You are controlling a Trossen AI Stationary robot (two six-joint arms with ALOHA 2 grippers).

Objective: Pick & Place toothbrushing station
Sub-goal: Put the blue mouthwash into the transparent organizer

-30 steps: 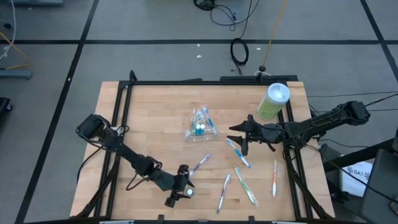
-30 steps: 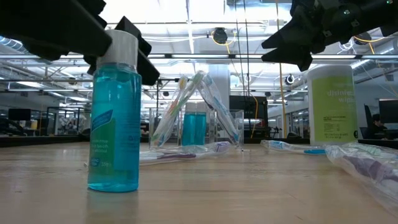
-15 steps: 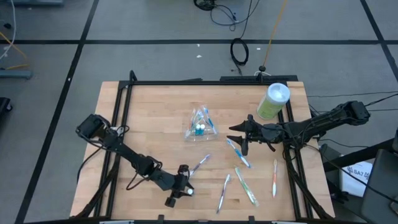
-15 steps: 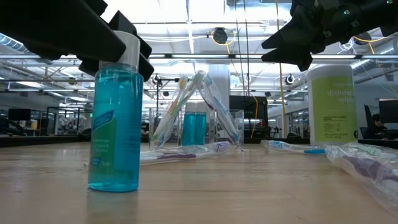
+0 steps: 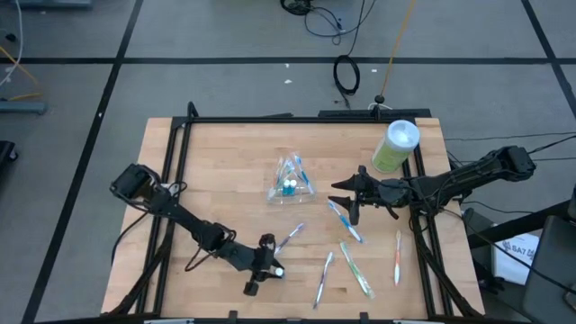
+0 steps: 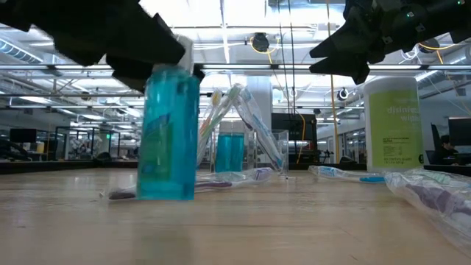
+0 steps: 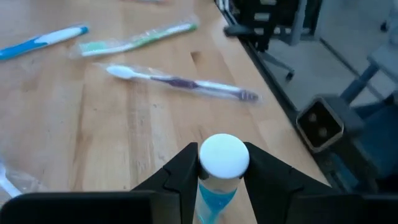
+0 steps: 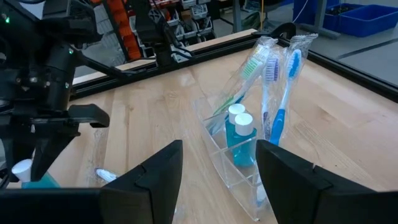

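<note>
The canister (image 6: 392, 124) at the table's (image 5: 225, 180) far right corner carries pale lettering on its green label; in the low view it seems to read "disinfec… wipes", cut off by the curve. The blue bottle (image 6: 168, 132) has a teal label whose print is too blurred to read.

The left gripper (image 7: 219, 171) is near the table's front edge, its fingers (image 7: 181, 171) pressed on either side of the bottle just under its white cap (image 7: 224, 155). In the low view the bottle is upright and its base seems lifted just off the wood, though blur makes this hard to judge. From above only the cap shows, between the fingers.

The clear holder (image 8: 239, 171) stands mid-table with two more small blue bottles (image 8: 241, 140) and several wrapped toothbrushes (image 8: 273, 81) leaning in it. Loose wrapped toothbrushes (image 5: 346, 256) lie scattered on the right half of the table; their wrappers hide any printing.

The right gripper (image 8: 217, 168) hovers above the table, right of the holder, fingers spread and holding nothing.
</note>
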